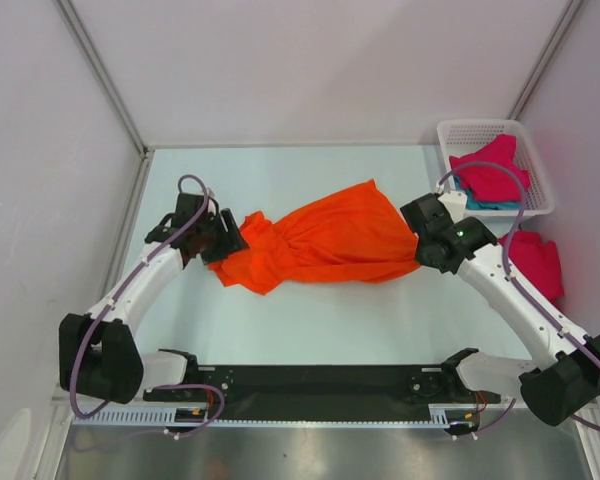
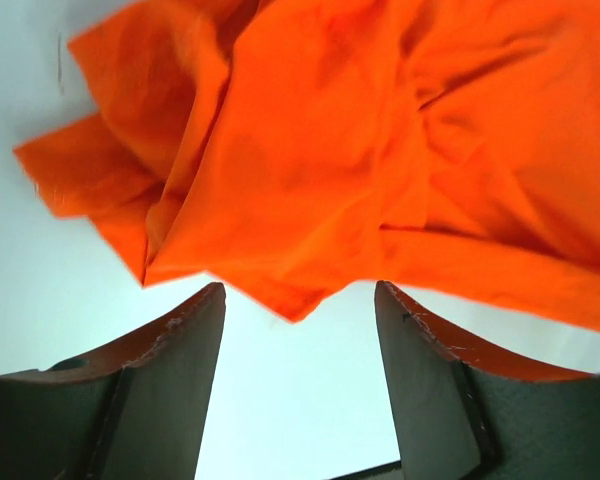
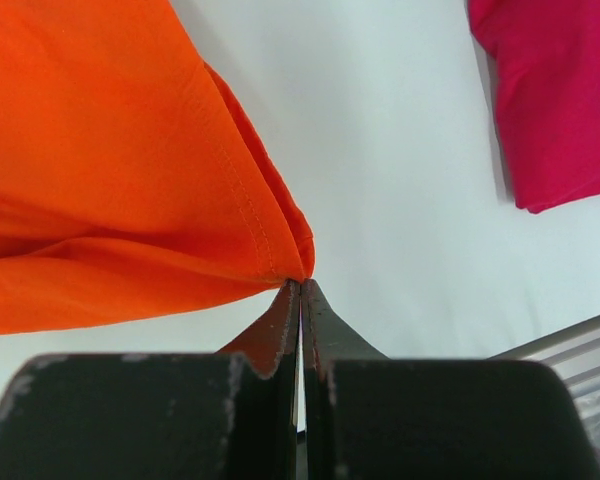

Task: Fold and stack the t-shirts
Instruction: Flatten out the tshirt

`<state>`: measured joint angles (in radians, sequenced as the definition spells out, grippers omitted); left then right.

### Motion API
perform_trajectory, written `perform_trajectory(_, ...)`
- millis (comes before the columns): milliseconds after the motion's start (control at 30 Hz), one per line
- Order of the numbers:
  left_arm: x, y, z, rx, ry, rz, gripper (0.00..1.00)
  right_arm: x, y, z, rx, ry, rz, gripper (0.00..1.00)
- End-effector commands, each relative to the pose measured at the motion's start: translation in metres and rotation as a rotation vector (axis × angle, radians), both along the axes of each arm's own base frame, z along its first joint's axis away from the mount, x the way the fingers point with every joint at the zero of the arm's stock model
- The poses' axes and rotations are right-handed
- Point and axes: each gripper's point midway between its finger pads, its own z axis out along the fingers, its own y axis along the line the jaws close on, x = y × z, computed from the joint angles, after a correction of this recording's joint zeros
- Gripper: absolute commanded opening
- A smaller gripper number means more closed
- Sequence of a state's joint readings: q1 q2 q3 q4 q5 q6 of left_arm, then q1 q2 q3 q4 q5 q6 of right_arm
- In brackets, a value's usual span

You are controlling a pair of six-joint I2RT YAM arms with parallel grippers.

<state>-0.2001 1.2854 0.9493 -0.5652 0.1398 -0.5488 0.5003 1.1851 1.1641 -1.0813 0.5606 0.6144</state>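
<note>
Shirt-folding trial: the left hand (image 2: 300,295) stood with its fingers well parted and nothing between them, the bunched end of the orange t-shirt (image 1: 325,245) lying on the tabletop (image 1: 310,325) just ahead of its fingertips. From there, a closing bite risked gathering several crumpled layers at once, or missing the hem altogether, which would leave the shirt twisted rather than spread. At the opposite end, the right hand (image 3: 300,287) was pinched tight on a hemmed corner of the same shirt. The hold sat at the very tips, and a sharp pull could slip it free. A magenta t-shirt (image 1: 535,262) lay on the tabletop near that hand's right, close enough to be snagged. The other magenta t-shirt (image 1: 490,170) and the teal t-shirt (image 1: 487,205) sat in the white basket (image 1: 480,127) beyond it. Both arms reached low and forward, elbows out, wrists turned inward facing each other across the shirt.
</note>
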Motion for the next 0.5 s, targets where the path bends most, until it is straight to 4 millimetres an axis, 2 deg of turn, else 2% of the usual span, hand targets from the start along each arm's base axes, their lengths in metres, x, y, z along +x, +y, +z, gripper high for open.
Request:
perform_trajectory(0,-0.019,-0.002,-0.006,-0.034,-0.039,-0.002,0.67,0.001,0.000,0.004,0.014,-0.028,-0.010,0.00)
perform_trajectory(33,-0.024,-0.001,-0.009,-0.037,-0.040,0.008,0.67,0.002,0.002,0.002,0.013,-0.026,-0.009,0.00)
perform_trajectory(67,-0.034,0.002,-0.027,-0.030,-0.005,0.014,0.67,0.004,0.003,0.001,0.014,-0.025,-0.004,0.00)
perform_trajectory(167,-0.042,0.006,-0.046,-0.014,0.028,0.032,0.66,0.007,0.006,-0.002,0.014,-0.016,-0.001,0.00)
perform_trajectory(333,-0.037,0.015,-0.061,0.043,0.046,0.061,0.63,0.008,0.008,-0.006,0.005,-0.006,0.007,0.00)
perform_trajectory(467,-0.024,0.025,-0.068,0.104,0.039,0.093,0.62,0.007,0.008,-0.008,0.003,-0.003,0.006,0.00)
